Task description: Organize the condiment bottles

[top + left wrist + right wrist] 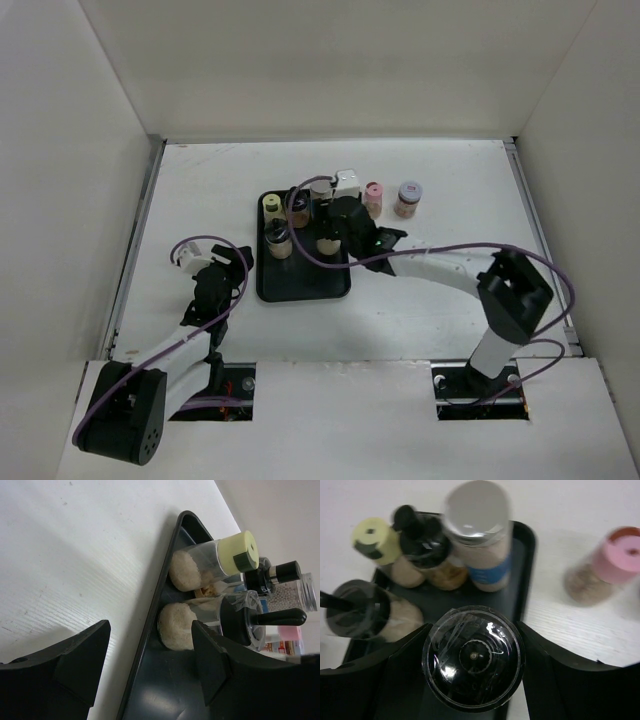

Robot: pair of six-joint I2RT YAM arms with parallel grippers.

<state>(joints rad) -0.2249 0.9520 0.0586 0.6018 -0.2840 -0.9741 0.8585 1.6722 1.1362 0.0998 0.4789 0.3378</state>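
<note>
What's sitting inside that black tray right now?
In the tray: a yellow-capped jar, two black-capped jars, a silver-capped bottle. The right gripper grips a fifth jar; its cap hides whether it touches down.

Left of table (450, 180) centre: tray (300, 285). In its far half: bottle cluster (271, 205), fifth bottle (327, 243) before it. Right of tray, toward far edge: loose bottle (373, 197), outer bottle (408, 197) beside.

Flat black rectangular tray (300, 285), white wood-grain table (200, 200), plain white walls (330, 60) on 3 sides
</note>
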